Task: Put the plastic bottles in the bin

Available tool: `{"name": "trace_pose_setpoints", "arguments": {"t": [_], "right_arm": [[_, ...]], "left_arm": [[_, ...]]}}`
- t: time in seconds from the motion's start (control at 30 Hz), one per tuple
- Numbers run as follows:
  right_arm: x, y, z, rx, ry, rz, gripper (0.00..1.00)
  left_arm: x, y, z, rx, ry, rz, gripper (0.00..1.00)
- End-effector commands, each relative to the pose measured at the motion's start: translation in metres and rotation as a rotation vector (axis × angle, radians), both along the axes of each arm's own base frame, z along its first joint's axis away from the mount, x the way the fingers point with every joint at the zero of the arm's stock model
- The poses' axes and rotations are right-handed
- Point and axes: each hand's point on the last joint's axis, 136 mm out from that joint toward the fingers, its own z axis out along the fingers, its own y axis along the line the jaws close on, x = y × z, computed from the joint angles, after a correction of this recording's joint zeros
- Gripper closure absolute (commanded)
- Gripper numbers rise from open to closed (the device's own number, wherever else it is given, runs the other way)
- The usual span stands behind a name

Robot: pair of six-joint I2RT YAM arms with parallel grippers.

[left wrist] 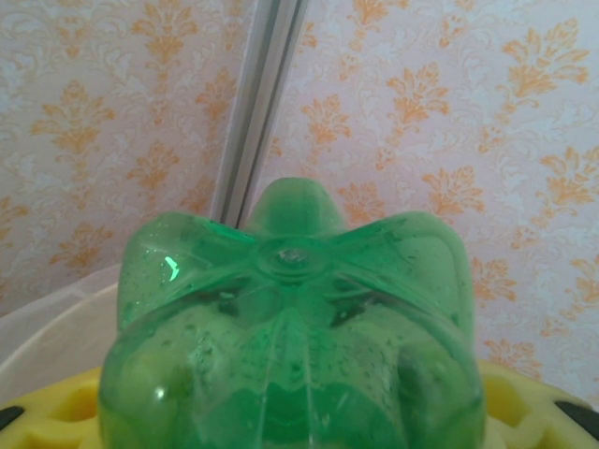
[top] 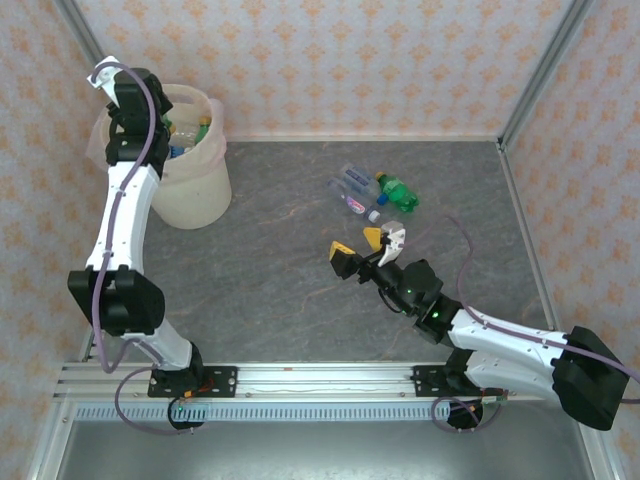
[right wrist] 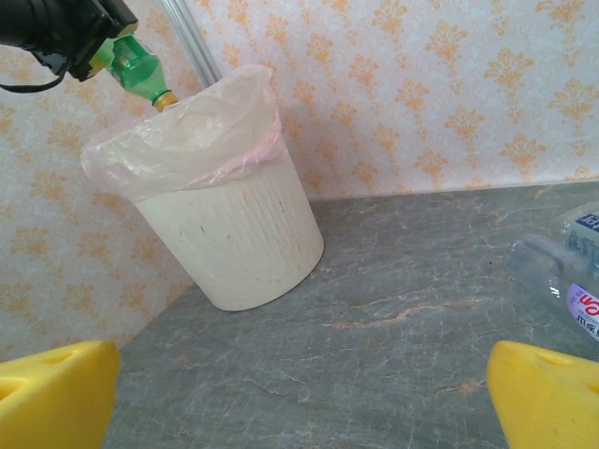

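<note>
Right wrist view: the left fingers (right wrist: 109,53) are clamped on a green bottle (right wrist: 140,73) and hold it tilted, neck down, just above the rim of the bin (right wrist: 239,238). The bottle's yellow cap (right wrist: 167,97) points into the opening. The bin is a cream, tapered bucket with fine vertical ribbing. A thin translucent liner (right wrist: 187,131), faintly pink at its edge, is folded loosely over the rim. It stands on the grey, marbled tabletop (right wrist: 393,327) close to the patterned wall (right wrist: 449,94).

From the left wrist, the held bottle shows its lobed base, translucent bright green, with droplets inside.

Seen from above, the bin sits in the far left corner and already holds several bottles (top: 190,135), one of them green with a yellow cap. Near the middle of the tabletop, well apart from the bin, lie a few clear bottles (top: 352,186) with blue and pink labels. Just beside them is another green bottle (top: 397,192).

The right fingers (top: 358,245) are spread wide and hold nothing. They hover near those loose bottles without touching them.
</note>
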Motion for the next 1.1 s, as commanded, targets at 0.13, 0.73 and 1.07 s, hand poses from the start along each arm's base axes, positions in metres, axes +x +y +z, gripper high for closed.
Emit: {"name": "trace_pose_setpoints", "arguments": {"t": [0.13,0.73,1.07], "right_arm": [[0.004,-0.008,0.004,0.023,-0.011,-0.036,0.0],[0.002,-0.008,0.005,0.032,-0.01,-0.029,0.0],[0.005,-0.017,0.007,0.028,-0.02,-0.077,0.0]], "left_arm": [[0.02,0.005,-0.016,-0.031,0.043,-0.005,0.49],[0.024,-0.01,-0.014,-0.114,0.032,-0.074,0.01],[0.009,-0.037,-0.008,-0.143,-0.005,-0.131,0.01]]}}
